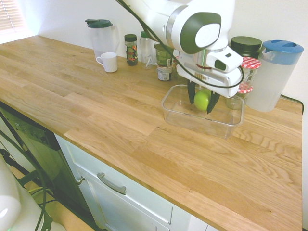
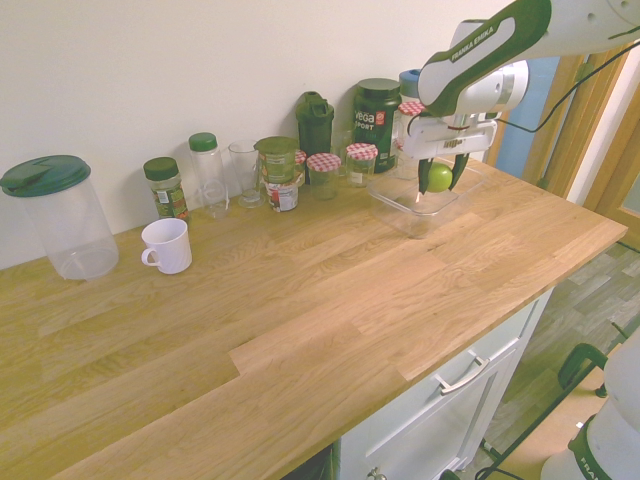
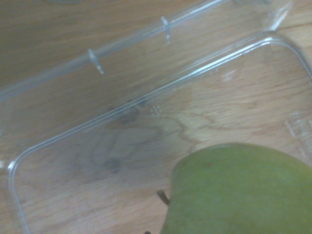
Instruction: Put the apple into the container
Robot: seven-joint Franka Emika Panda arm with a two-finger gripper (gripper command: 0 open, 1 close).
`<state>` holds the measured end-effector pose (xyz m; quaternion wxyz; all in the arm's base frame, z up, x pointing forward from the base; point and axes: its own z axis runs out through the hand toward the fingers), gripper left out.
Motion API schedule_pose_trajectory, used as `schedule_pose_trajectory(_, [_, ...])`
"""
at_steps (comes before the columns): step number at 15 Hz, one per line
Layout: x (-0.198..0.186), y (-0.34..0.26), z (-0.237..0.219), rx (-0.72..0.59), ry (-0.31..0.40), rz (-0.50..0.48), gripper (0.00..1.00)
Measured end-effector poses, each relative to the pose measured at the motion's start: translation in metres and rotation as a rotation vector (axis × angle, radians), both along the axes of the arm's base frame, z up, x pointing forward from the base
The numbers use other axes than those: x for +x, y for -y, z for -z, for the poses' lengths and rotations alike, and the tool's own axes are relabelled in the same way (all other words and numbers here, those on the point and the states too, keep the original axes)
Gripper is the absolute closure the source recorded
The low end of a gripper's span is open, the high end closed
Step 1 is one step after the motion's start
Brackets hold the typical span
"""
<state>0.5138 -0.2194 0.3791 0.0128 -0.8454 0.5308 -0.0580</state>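
Wooden worktop [image 1: 115, 130], striped grain. Clear plastic container [image 1: 195, 124]: rectangular, rounded corners. Gripper [image 1: 200, 107] grips the smooth, round green apple [image 1: 202, 99], within the rim outline, height unclear. Placement in hand; next: lower if needed, release. White mug [image 1: 109, 62] at 10 o'clock from container.

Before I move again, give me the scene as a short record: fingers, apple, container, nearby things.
fingers: shut on the apple, one on each side
apple: green, held inside the rim, over the container
container: clear tub on the wooden counter
behind container: jars with red-checked lids
far from container: white mug beside a green-lidded pitcher
next step, likely: lower a little if needed, then open
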Motion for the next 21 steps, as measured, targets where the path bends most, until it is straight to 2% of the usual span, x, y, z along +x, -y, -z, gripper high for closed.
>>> schedule_pose_trajectory(1, [0.001,-0.002,0.013,-0.001,-0.007,-0.006,1.0])
schedule_pose_trajectory(2, [0.003,-0.004,0.022,-0.002,-0.015,-0.015,0.0])
schedule_pose_trajectory(5, [0.006,-0.006,0.029,-0.004,-0.017,-0.026,0.0])
schedule_pose_trajectory(14, [0.007,-0.01,0.008,-0.021,-0.031,-0.062,0.0])
schedule_pose_trajectory(16, [0.004,-0.018,-0.019,-0.017,-0.019,-0.072,0.0])
schedule_pose_trajectory(18, [-0.003,-0.047,-0.064,-0.003,-0.016,-0.112,0.0])
schedule_pose_trajectory(21, [-0.024,-0.123,-0.128,0.012,-0.03,-0.236,0.0])
